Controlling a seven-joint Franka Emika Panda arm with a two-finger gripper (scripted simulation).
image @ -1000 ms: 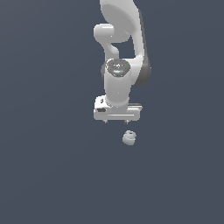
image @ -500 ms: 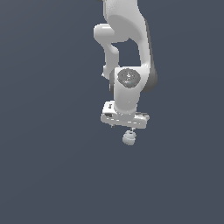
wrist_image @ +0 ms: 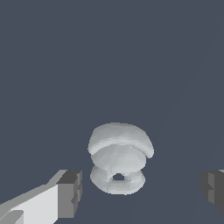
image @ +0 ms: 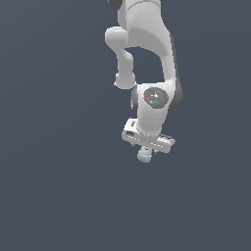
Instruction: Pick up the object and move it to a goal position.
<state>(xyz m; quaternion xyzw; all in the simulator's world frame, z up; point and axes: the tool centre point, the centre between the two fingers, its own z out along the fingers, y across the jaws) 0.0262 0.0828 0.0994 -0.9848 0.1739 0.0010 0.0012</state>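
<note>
The claw (wrist_image: 140, 192) is wide apart, right over the little grey lump (wrist_image: 119, 159). The lump sits between the fingers (wrist_image: 69, 193), at 6 o'clock under the arm. Nothing is grabbed yet; picking up and moving are left.

Count: arm (image: 147, 59) — 1 | gripper (image: 145, 150) — 1 | fingers (wrist_image: 70, 193) seen in wrist view — 2 | object (wrist_image: 119, 158) — 1, pale grey-white lump

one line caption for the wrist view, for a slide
Open pincer straddling a small pale grey lump on the dark floor, fingers apart on either side, not yet touching it.
</note>
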